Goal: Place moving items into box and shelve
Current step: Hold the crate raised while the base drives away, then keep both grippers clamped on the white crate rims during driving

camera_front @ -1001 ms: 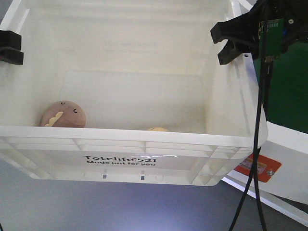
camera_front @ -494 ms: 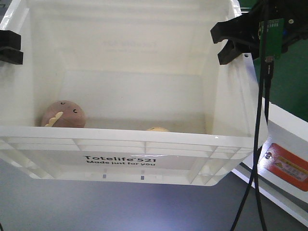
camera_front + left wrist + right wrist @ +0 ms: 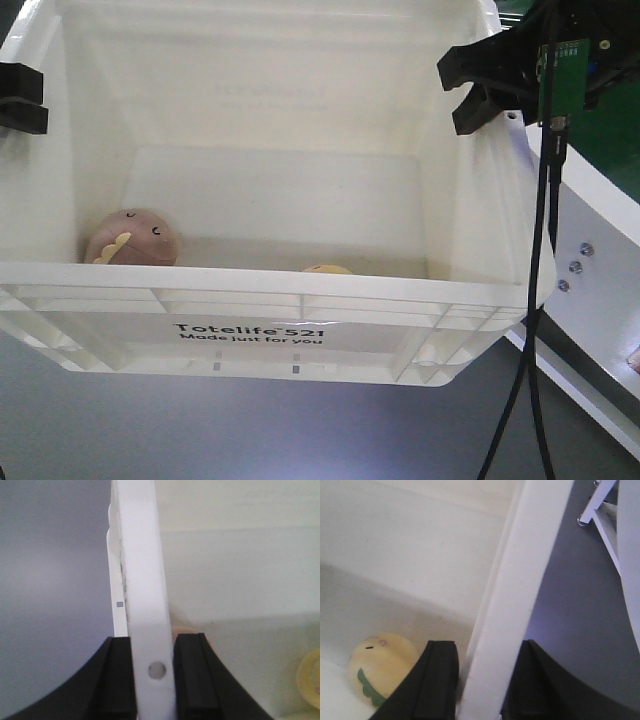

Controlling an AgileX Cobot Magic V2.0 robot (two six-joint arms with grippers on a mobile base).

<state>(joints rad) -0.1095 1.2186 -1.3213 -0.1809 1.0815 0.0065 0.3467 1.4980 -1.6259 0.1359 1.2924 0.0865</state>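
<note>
- Small green circuit board (image 3: 572, 72), rectangular, with a blue part at one edge.
- Just beside the board: matte black right gripper (image 3: 458, 97), forked into two blunt, angular fingers.
- Below the board: two thin black cables (image 3: 533, 330), long and dangling.
- Far across from the board: left gripper (image 3: 22, 98), black too, with blocky, square-ended fingers (image 3: 192, 680).

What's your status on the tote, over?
Left gripper, right gripper both shut on rims of large white plastic tote. Pinkish rounded lump, pale yellow lump inside. White panel close at right.
</note>
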